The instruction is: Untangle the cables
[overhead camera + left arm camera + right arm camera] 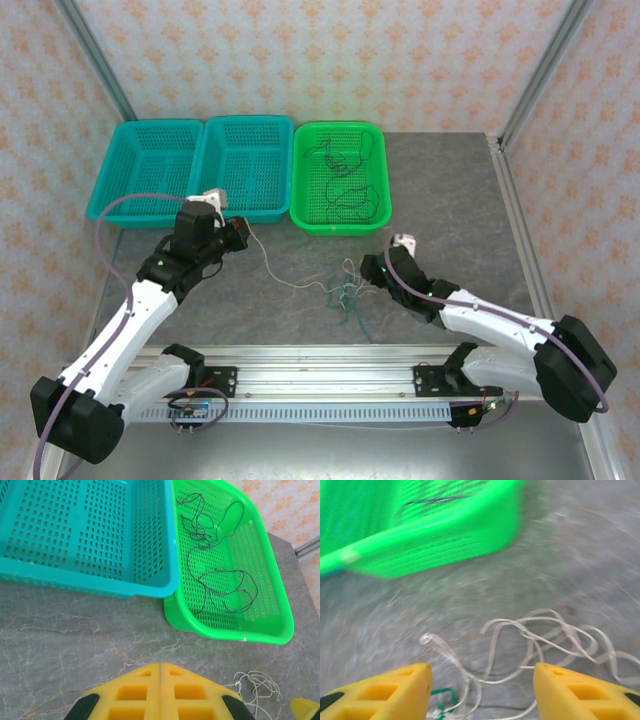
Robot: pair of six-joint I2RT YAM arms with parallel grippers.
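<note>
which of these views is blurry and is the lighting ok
right wrist view: motion-smeared, green basket streaked, white cable traceable; left wrist view: sharp, black cable crisp against the mesh; top external view: even, soft light, no glare on the table.

Bright, even light with soft shadows on the desk. Right wrist view is motion-blurred; the others sharp.

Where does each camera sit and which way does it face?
Top external: above and behind the bases, looking down on table, green basket, cable tangle; left arm, right arm show.
Left wrist: on the left arm, facing teal basket and green basket; shut left gripper at bottom.
Right wrist: low over the table, facing the green basket; open right gripper above the white cable.
Shared: both wrist views hold green basket and white cable.
</note>
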